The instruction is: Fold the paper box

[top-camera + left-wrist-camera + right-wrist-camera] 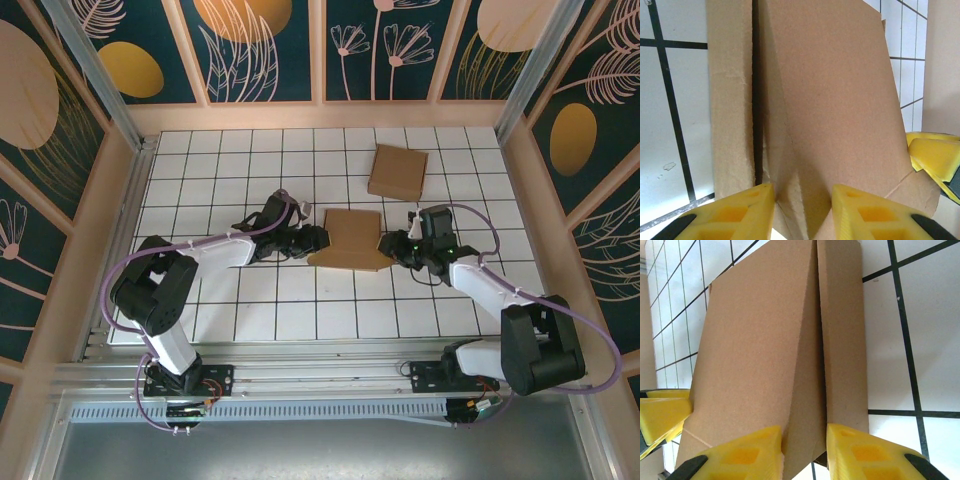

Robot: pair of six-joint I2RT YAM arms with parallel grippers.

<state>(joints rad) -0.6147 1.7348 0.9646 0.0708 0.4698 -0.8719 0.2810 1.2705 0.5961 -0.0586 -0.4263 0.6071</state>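
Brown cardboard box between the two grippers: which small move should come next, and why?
Probably both grippers should lift slightly and turn their edges inward. The left gripper and the right gripper each appear to be partly open around a raised edge at opposite ends of the flat brown cardboard box. Its middle panel lies on the white gridded table, so the side walls are not yet upright.

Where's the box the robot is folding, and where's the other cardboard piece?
paper box (352,238), top view, middle of its flat panel.
other cardboard piece (398,172), top view, its centre.
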